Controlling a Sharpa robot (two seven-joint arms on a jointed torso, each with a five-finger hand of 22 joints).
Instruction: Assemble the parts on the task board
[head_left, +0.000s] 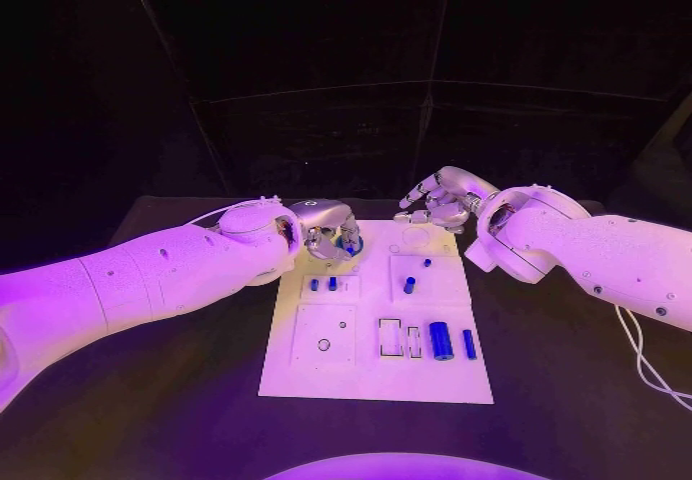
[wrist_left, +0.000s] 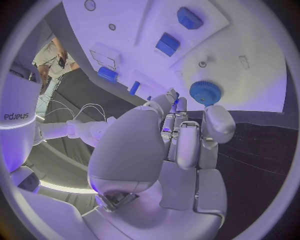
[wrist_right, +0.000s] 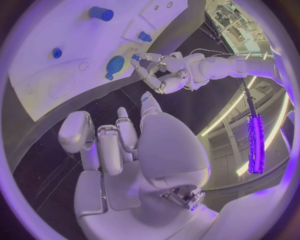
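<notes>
While the left hand grips a blue part and the right hovers released, blue parts (head_left: 440, 341) in task board (head_left: 375, 385) recesses.

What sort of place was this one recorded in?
Probably a robotics lab or demo space, not a home. A white task board with small blue parts lies on a black table, and strip lights and shelving show beyond the table in the right wrist view.
</notes>
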